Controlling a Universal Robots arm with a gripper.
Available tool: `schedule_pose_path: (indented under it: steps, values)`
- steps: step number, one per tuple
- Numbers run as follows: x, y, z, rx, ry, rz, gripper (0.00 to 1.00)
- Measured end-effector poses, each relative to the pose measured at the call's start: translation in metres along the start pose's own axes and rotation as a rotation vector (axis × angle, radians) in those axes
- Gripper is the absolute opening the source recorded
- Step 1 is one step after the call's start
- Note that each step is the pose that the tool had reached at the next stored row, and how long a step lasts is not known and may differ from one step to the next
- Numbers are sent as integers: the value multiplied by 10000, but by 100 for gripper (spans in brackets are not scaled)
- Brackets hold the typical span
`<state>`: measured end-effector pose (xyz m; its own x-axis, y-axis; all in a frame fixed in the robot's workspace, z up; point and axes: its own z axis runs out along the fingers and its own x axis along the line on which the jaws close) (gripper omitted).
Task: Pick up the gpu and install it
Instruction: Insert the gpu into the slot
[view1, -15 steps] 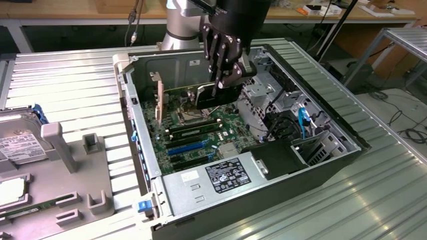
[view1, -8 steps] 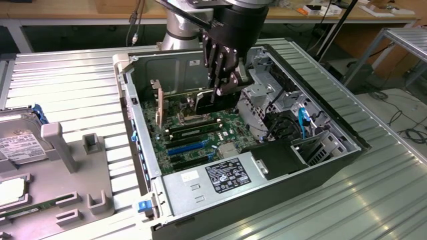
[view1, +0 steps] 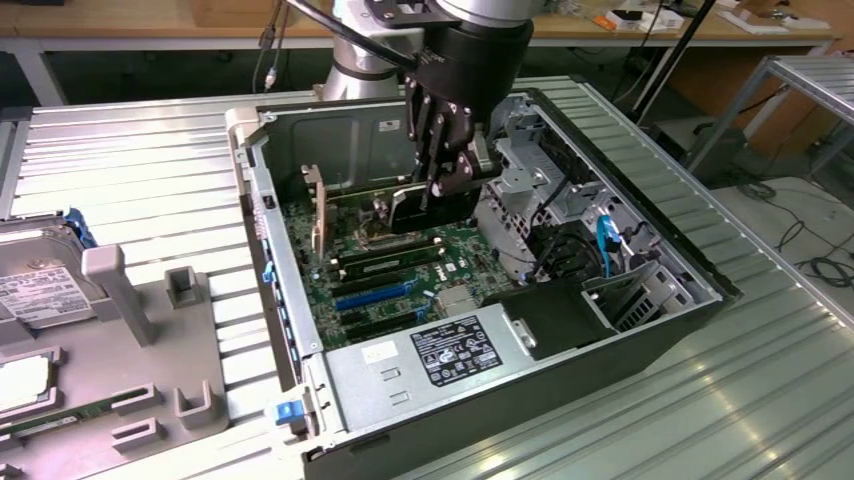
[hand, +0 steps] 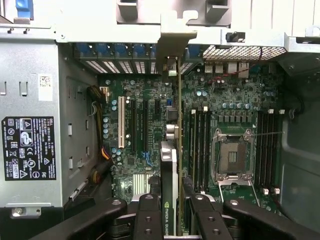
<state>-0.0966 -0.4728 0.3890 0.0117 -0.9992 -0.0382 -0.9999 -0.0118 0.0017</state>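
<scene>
The gpu (view1: 380, 205) is a dark card with a silver end bracket (view1: 318, 210). It stands on edge inside the open computer case (view1: 274, 250), over the motherboard's expansion slots. My gripper (view1: 438, 190) reaches down into the case and is shut on the card's end away from the bracket. In the wrist view the gpu (hand: 169, 160) runs edge-on between my two black fingers (hand: 148, 212), with my gripper (hand: 174, 202) clamped on either side. Its bracket (hand: 172, 40) sits at the case's rear slot row. I cannot tell whether the card is seated in a slot.
The power supply (view1: 427, 355) fills the case's near end, and a drive cage (view1: 534, 190) stands close beside my gripper. The CPU socket (hand: 232, 155) and memory slots (hand: 200, 150) lie next to the card. A grey fixture (view1: 147, 330) holding a hard drive (view1: 34, 295) rests at the exterior view's left.
</scene>
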Motion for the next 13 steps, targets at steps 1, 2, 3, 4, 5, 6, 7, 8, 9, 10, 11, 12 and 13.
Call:
schedule_pose_path:
  steps: [1, 2, 3, 4, 5, 6, 7, 8, 9, 10, 11, 12, 13]
  values:
    - [0, 0, 0, 0, 0, 0, 27]
    - [0, 0, 1, 0, 0, 0, 27]
    - [0, 0, 12, 0, -4, 0, 27]
    - [1, 1, 27, -14, -2, 2, 27]
    - [2, 1, 44, -23, -1, 3, 27]
    - [2, 0, 67, -25, -1, 2, 27]
    - [3, 0, 81, -28, -1, 1, 27]
    - [3, 0, 84, -31, 1, 1, 27]
    - [3, 0, 84, -31, 1, 1, 27]
    - [3, 0, 84, -31, 1, 2, 27]
    - [3, 0, 85, -30, 0, 1, 27]
    - [3, 0, 85, -30, 0, 1, 27]
    - [3, 0, 85, -30, -1, 2, 27]
